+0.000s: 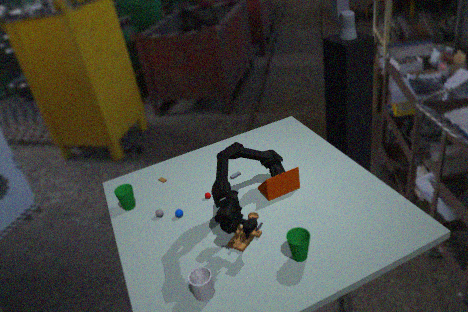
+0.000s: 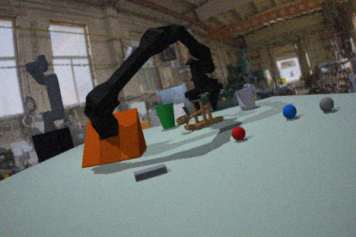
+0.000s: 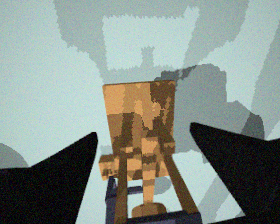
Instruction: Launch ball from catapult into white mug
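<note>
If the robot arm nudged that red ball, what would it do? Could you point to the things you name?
The red ball (image 1: 208,195) (image 2: 238,134) would probably roll, since it is round and no rim or holder surrounds it. Its small size beside the orange wedge (image 1: 284,185) (image 2: 127,142) suggests even a light push might send it off.

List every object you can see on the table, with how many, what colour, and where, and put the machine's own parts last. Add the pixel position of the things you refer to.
mug (image 1: 201,285) (image 2: 246,99): 1, white, near table edge
cups: 2, green, one at a table corner, one beyond the catapult from the mug
catapult (image 1: 242,241) (image 2: 203,122) (image 3: 136,112): 1, wooden brown, under the jaws
balls: 3, red, blue, grey, spread out beside the arm
wedge block (image 1: 284,184) (image 2: 129,137): 1, orange, by the arm's base
small bar (image 1: 235,175) (image 2: 150,172): 1, grey, near the wedge
small piece (image 1: 162,180): 1, orange, near a table edge
arm (image 1: 221,170) (image 2: 129,64): 1, black, arching over
jaws: one pair, black, open above the catapult
</note>
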Motion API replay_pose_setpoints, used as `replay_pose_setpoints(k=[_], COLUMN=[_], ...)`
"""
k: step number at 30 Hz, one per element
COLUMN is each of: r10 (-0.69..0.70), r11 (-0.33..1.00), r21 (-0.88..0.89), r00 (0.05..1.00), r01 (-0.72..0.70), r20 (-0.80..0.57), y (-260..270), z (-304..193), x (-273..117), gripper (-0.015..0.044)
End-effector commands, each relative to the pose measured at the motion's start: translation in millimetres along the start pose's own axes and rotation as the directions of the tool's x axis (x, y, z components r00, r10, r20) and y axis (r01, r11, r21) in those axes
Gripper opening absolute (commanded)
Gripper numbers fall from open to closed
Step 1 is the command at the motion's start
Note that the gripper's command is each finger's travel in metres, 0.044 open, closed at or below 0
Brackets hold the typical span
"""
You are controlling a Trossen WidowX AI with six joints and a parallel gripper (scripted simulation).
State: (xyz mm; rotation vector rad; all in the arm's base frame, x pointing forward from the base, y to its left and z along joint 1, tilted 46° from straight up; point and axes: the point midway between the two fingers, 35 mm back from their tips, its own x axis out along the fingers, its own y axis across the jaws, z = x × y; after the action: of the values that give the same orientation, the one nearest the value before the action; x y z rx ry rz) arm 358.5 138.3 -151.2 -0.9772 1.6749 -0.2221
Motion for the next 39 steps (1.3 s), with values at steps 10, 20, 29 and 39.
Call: replay_pose_setpoints(k=[10,20,29,39], r10=[-0.005,-0.001,-0.001,0.0], r11=[1.0,1.0,1.0,1.0], r21=[-0.003,0.0,0.0,-0.004], r00=[1.0,1.0,1.0,1.0], r01=[0.005,0.001,0.001,0.0], r20=[-0.001,-0.002,-0.002,-0.001], y=[0,0,0,1], z=[-1,-1,-1,-1], x=[21,17,14,-31], gripper=[0.044,0.0204,0.0065,0.0])
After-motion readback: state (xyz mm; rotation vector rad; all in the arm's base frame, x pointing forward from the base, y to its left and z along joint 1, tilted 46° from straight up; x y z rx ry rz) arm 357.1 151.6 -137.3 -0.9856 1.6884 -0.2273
